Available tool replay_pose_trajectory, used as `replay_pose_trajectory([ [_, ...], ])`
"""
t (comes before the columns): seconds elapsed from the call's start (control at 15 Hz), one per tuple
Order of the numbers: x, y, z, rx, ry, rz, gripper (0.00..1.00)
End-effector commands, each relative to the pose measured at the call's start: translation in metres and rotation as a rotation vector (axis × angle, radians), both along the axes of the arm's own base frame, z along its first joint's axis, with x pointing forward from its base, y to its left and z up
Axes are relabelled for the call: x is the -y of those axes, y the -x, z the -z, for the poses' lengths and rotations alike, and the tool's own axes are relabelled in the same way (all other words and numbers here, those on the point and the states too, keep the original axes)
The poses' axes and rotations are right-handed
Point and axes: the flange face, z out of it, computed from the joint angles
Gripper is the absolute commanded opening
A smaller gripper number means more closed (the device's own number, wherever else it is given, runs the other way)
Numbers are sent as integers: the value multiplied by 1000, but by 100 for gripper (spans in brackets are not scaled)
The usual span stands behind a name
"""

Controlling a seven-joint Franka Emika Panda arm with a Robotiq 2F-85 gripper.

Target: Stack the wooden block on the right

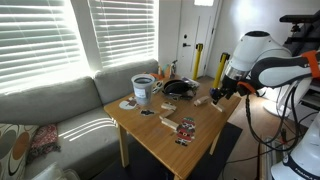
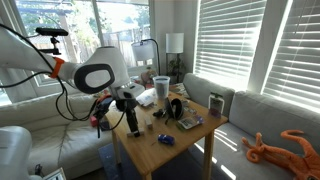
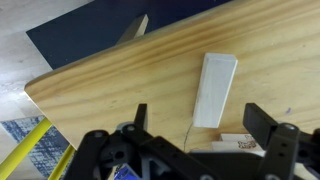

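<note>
A pale rectangular wooden block [image 3: 215, 88] lies flat on the wooden table [image 3: 110, 80] near its edge. It also shows in an exterior view [image 1: 200, 101]. My gripper [image 3: 203, 125] is open and empty and hovers above the near end of this block, with a finger on each side in the wrist view. A printed block [image 3: 240, 145] lies just beside the pale block, partly hidden by the gripper body. The gripper shows in both exterior views [image 1: 218, 92] [image 2: 130, 118] over the table's edge. More small blocks [image 1: 185, 128] lie nearer the table's middle.
A white bucket [image 1: 143, 90] and a black pan [image 1: 178, 87] stand at the back of the table. A grey couch [image 1: 50, 100] runs along the window side. In the wrist view the floor with a dark rug [image 3: 80, 30] lies past the table edge.
</note>
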Motion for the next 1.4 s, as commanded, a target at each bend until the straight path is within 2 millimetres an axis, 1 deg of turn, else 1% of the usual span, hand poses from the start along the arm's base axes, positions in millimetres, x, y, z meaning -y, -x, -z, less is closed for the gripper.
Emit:
replay_pose_trajectory([
  [0.0,1,-6,8,5,-44,22,66],
  [0.13,-1,-6,11,-4,-45,23,50],
  [0.4,-2,-7,15,-16,-48,19,24],
  [0.47,-3,-7,15,-17,-50,19,16],
  [0.6,-8,-6,7,6,-55,13,4],
  [0.67,-15,-6,-1,37,-60,11,7],
  [0.73,-20,-8,-7,62,-68,9,7],
  [0.8,-30,-11,-20,102,-77,-1,7],
  [0.87,-36,-14,-28,131,-78,-6,7],
  [0.93,-41,-19,-42,173,-85,7,7],
  [1.0,-43,-22,-50,213,-84,20,7],
  [1.13,-40,-34,-66,305,-88,96,7],
  [1.27,-36,-41,-74,373,-100,175,7],
  [1.33,-32,-42,-77,419,-79,208,7],
])
